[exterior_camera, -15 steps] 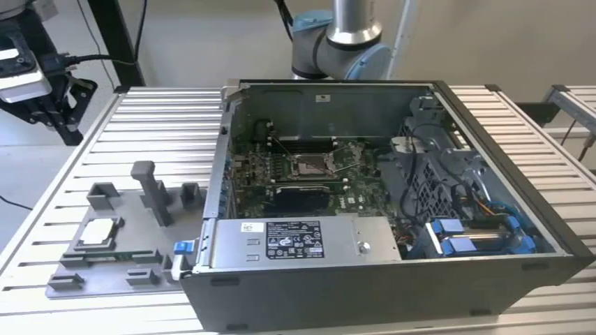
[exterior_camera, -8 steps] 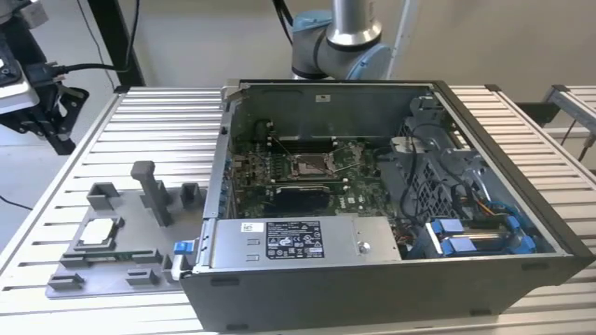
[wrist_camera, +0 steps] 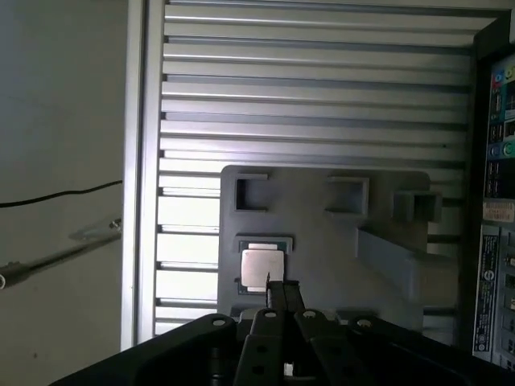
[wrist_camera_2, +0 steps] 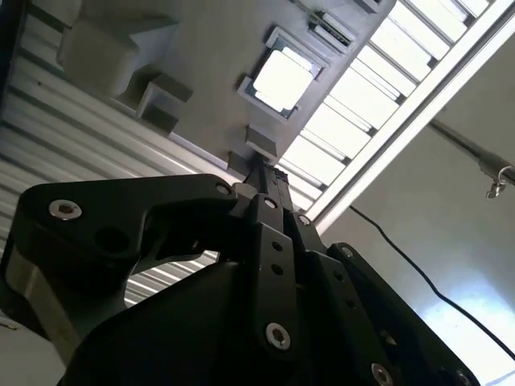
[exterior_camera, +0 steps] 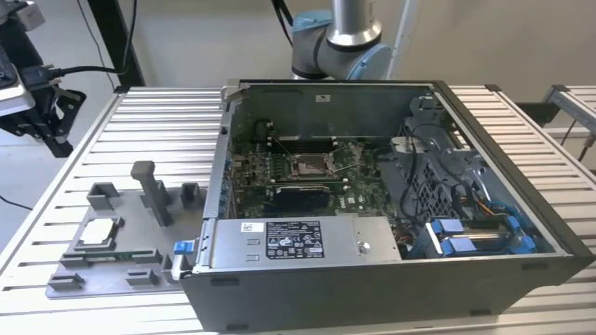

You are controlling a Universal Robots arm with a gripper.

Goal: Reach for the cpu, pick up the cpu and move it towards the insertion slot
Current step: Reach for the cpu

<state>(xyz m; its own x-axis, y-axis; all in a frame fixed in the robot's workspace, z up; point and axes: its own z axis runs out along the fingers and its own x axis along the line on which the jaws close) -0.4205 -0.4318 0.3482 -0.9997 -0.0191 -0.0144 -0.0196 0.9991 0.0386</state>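
The gripper (exterior_camera: 58, 143) is hanging in the air over the slatted metal tabletop (exterior_camera: 158, 132), near the tabletop's edge on the exterior view's left, and it is holding nothing and touching nothing. In both wrist views its two slim black fingers are lying pressed together, with no more than a thin seam showing between them, their tips (wrist_camera: 278, 291) (wrist_camera_2: 265, 173) pointing down towards the grey fixture plate (exterior_camera: 102, 269) from well above it. The cpu (exterior_camera: 98, 234) is lying flat in a square recess of that plate, its pale metal top facing up, and the plate itself is sitting at the tabletop's near corner on the exterior view's left, just beside the open computer case (exterior_camera: 373, 279). In the first wrist view the cpu (wrist_camera: 261, 269) is showing just past the fingertips, with raised grey blocks of the fixture plate (wrist_camera: 322, 241) standing around it. In the second wrist view the chip (wrist_camera_2: 282, 80) is glaring white inside its frame on the plate (wrist_camera_2: 201, 48). The insertion slot (exterior_camera: 312, 164), a square socket with a shiny metal frame, is sitting on the board inside the case, well apart from both the gripper and the cpu.
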